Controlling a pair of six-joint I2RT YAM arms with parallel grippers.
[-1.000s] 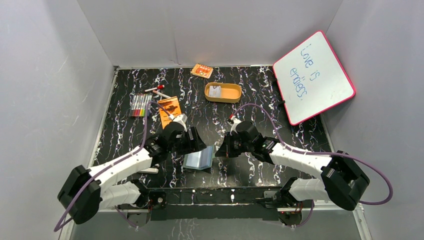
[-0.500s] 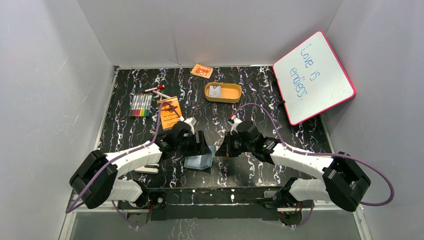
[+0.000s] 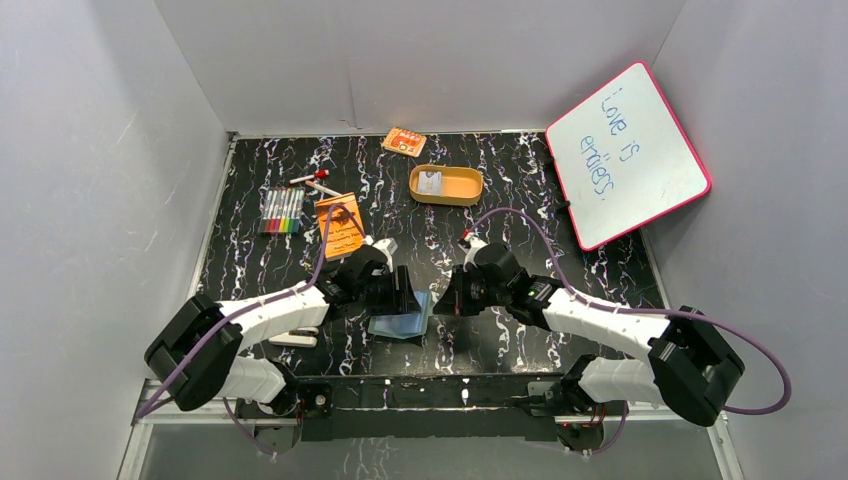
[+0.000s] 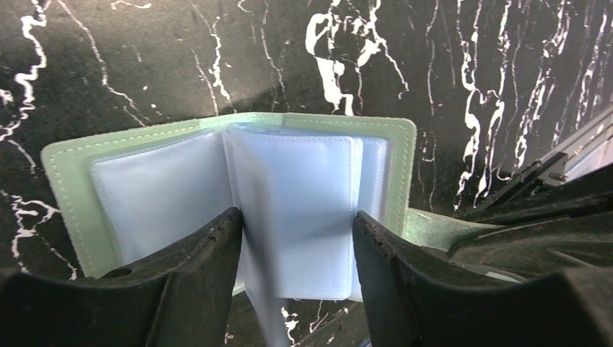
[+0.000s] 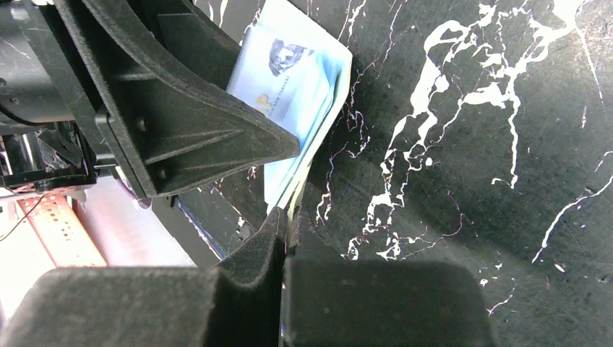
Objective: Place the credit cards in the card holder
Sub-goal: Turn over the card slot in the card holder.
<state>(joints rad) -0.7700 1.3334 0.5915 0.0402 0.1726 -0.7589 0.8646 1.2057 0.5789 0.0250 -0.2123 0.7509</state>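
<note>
— Sage-green card holder (image 3: 402, 318): where does it lie against your grippers?

— It lies open on the black marbled table (image 3: 500, 200), near the front edge and between my two arms. My left gripper (image 4: 296, 224) hangs directly over it. My right gripper (image 5: 287, 217) meets it at its right-hand edge.

— Left gripper, state?

— Jaws partly apart, nothing held. The fingers (image 4: 195, 275) straddle the clear bluish pockets (image 4: 296, 181), one finger at either side of the raised middle leaf. Whether the pads touch the plastic, I cannot tell.

— Right gripper?

— Closed tight. The right wrist view shows a thin pale-green edge of the holder's cover pinched between the fingertips, up off the table.

— Cards?

— One pale credit card (image 3: 432, 182) lies in the tan tray (image 3: 470, 186) at the back of the table, well apart from both grippers. A printed card (image 5: 289, 65) shows at the holder's pockets, just beyond my left fingers as seen from the right wrist. Whether it sits inside a sleeve or on top of one, I cannot tell.
</note>
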